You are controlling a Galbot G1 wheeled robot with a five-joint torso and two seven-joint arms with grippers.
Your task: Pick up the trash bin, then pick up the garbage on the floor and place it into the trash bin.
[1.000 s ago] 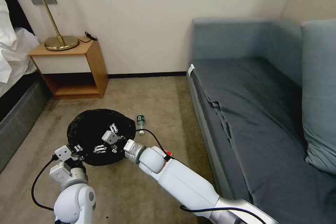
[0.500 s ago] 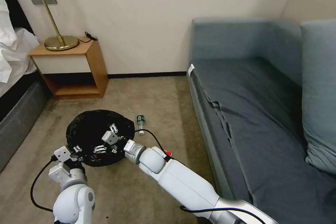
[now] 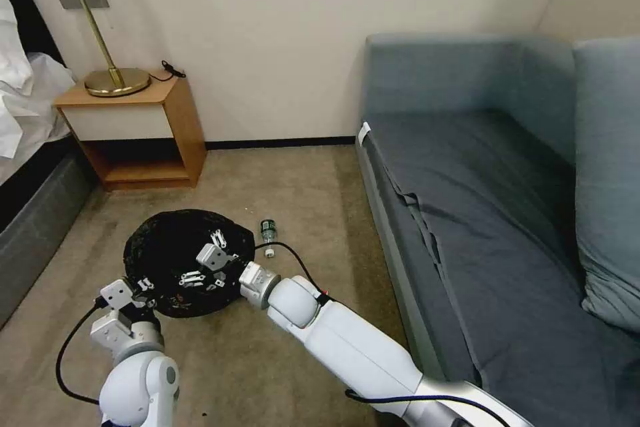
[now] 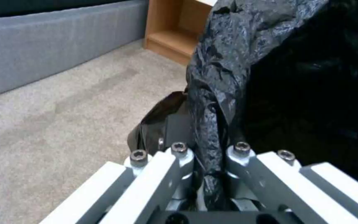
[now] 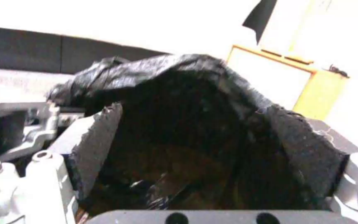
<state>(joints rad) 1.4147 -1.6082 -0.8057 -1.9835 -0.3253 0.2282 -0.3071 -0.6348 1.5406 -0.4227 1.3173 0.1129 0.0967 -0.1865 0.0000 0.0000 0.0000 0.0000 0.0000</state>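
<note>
Left gripper (image 3: 142, 282) pinches trash bin (image 3: 167, 240) rim, spread right gripper (image 3: 208, 259) over its mouth, green-label bottle (image 3: 268, 233) beyond it left to bin.

I see the trash bin (image 3: 167, 260) on the carpet, its mouth facing up at my head camera and lined with a crinkled black plastic bag (image 4: 216, 62) that covers the rim all round. Deep inside, through my right wrist camera, I make out a brownish crumpled mass (image 5: 175, 174), though I cannot tell which pieces of garbage it is. The small clear bottle (image 3: 268, 233) with a dark green label lies on its side on the carpet just beside the bin, toward my right, white cap pointing at me.
</note>
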